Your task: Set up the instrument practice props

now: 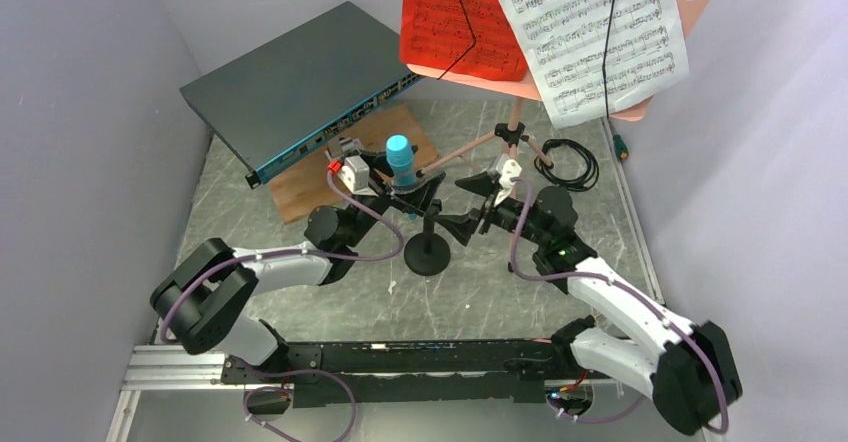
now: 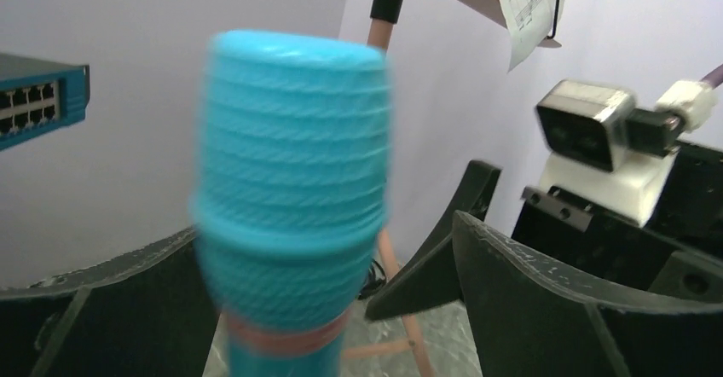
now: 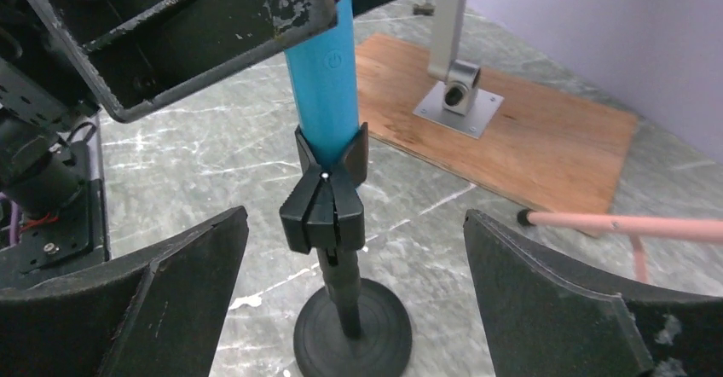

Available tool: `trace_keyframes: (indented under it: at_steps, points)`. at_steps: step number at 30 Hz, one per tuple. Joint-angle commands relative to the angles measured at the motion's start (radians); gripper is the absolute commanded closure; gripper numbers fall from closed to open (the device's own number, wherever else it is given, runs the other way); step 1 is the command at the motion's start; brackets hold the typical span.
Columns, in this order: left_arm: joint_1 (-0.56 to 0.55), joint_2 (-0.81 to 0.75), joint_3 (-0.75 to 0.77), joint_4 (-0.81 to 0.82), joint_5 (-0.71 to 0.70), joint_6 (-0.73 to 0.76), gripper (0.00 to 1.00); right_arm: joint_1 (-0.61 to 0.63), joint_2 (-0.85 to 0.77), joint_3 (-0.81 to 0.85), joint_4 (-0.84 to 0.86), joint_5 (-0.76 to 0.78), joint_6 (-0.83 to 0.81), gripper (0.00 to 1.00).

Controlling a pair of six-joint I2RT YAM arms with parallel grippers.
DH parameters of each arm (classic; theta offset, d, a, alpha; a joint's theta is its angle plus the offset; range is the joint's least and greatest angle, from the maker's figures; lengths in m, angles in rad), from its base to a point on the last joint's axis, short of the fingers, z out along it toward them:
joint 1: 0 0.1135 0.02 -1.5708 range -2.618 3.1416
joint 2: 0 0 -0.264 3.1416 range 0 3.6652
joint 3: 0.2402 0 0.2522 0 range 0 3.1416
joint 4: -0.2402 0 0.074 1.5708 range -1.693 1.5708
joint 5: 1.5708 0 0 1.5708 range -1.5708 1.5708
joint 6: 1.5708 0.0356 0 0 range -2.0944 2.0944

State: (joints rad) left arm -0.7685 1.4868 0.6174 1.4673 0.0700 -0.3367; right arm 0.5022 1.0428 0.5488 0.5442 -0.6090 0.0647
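A: Left gripper brackets the cyan-blue microphone. It is open, not pinching. Its tail sits in the mic stand clip just below.

B: Right gripper is spread either side of that clip. We'd steady the stem and seat straight down. Mind the music stand leg near one finger. There is a wooden board behind.

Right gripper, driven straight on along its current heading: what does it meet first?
Probably the black mic stand, at its clip holding the cyan microphone, ahead of the right gripper; depth unclear.
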Motion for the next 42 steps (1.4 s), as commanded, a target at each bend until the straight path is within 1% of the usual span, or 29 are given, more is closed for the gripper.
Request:
trace_keyframes:
  at_steps: [1,4,5,6,8,9,11,12,13,14,16,19,23,24,26,27,29,30,33,34,36,37,40,42]
  points:
    - [-0.005,-0.141,-0.027,-0.112,-0.032,-0.013,0.01,0.004,-0.151,0.078,-0.304,0.174,-0.055,0.00]
    - [-0.003,-0.243,-0.020,-0.291,-0.066,-0.014,0.01,0.004,-0.225,0.186,-0.523,0.362,-0.055,0.00]
    - [-0.004,-0.278,-0.008,-0.371,-0.084,-0.031,0.01,0.004,-0.236,0.233,-0.613,0.388,-0.089,0.00]
    - [-0.005,-0.307,0.009,-0.493,-0.106,-0.042,0.00,0.004,-0.242,0.284,-0.683,0.402,-0.109,0.00]
    - [-0.004,-0.359,0.053,-0.679,-0.129,-0.055,0.00,0.003,-0.238,0.417,-0.786,0.452,-0.106,0.00]
    - [-0.004,-0.368,0.078,-0.759,-0.147,-0.068,0.01,0.004,-0.232,0.466,-0.812,0.498,-0.080,0.00]
    - [-0.003,-0.392,0.117,-0.890,-0.190,-0.120,0.01,0.004,-0.209,0.572,-0.847,0.665,0.040,0.00]
    - [-0.004,-0.411,0.132,-0.947,-0.199,-0.133,0.01,0.003,-0.190,0.629,-0.870,0.724,0.073,0.00]
    - [-0.004,-0.427,0.151,-1.003,-0.206,-0.144,0.01,0.004,-0.166,0.691,-0.901,0.753,0.083,0.00]
    - [-0.004,-0.443,0.164,-1.081,-0.219,-0.156,0.01,0.004,-0.136,0.755,-0.935,0.763,0.086,0.00]
    - [-0.004,-0.474,0.195,-1.190,-0.254,-0.196,0.01,0.004,-0.059,0.888,-1.002,0.764,0.064,0.00]
    - [-0.004,-0.510,0.257,-1.379,-0.305,-0.248,0.00,0.003,0.054,1.117,-1.110,0.750,0.010,0.00]
    - [-0.005,-0.528,0.342,-1.602,-0.324,-0.268,0.01,0.008,0.243,1.446,-1.263,0.754,-0.031,0.00]
    - [-0.004,-0.530,0.357,-1.627,-0.329,-0.273,0.01,0.018,0.286,1.521,-1.297,0.786,-0.035,0.00]
    - [-0.004,-0.535,0.391,-1.703,-0.329,-0.275,0.01,0.083,0.364,1.648,-1.334,0.943,-0.081,0.00]
    - [-0.005,-0.538,0.403,-1.731,-0.330,-0.275,0.00,0.145,0.393,1.685,-1.326,1.055,-0.138,0.00]
    - [-0.004,-0.546,0.419,-1.766,-0.327,-0.272,0.00,0.284,0.444,1.722,-1.237,1.308,-0.299,0.00]
    - [-0.004,-0.554,0.424,-1.777,-0.321,-0.268,0.01,0.328,0.473,1.748,-1.196,1.413,-0.373,0.00]
    - [-0.003,-0.573,0.431,-1.798,-0.306,-0.259,0.01,0.374,0.576,1.829,-1.083,1.588,-0.555,0.01]
    - [-0.003,-0.580,0.430,-1.800,-0.302,-0.258,0.00,0.390,0.589,1.822,-1.004,1.635,-0.666,0.01]
    - [-0.003,-0.594,0.427,-1.804,-0.297,-0.258,0.01,0.403,0.600,1.778,-0.840,1.690,-0.807,0.01]
    - [-0.003,-0.600,0.425,-1.808,-0.296,-0.257,0.00,0.406,0.603,1.778,-0.799,1.695,-0.838,0.01]
    - [-0.003,-0.620,0.424,-1.832,-0.296,-0.256,0.01,0.409,0.607,1.827,-0.794,1.662,-0.831,0.01]
    - [-0.002,-0.631,0.423,-1.838,-0.292,-0.255,0.01,0.409,0.592,1.794,-0.750,1.642,-0.862,0.01]
